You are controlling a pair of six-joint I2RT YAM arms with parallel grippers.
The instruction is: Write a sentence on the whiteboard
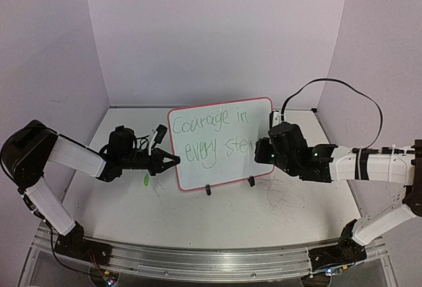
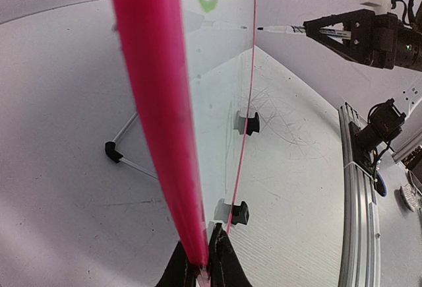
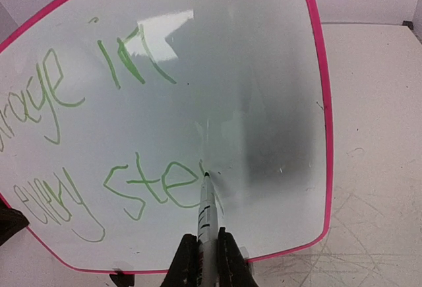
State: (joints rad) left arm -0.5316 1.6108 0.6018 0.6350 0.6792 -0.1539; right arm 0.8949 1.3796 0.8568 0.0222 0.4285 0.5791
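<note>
The whiteboard (image 1: 221, 143) stands near the middle of the surface (image 1: 217, 224) on 2 black feet (image 1: 208, 191). Its glossy face has rounded corners and a thin pink rim. The left gripper (image 1: 173, 161) is clamped on the board's left edge. The right gripper (image 1: 262, 152) is closed around a marker (image 3: 206, 211), whose tip touches the board just after "ste". The sentence (image 1: 211, 135) runs in 2 thin green lines. Bare white lies between the tip and the right rim. In front, the matt, grey-scratched surface lies open.

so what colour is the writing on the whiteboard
Green writing, clearest in the right wrist view.
</note>
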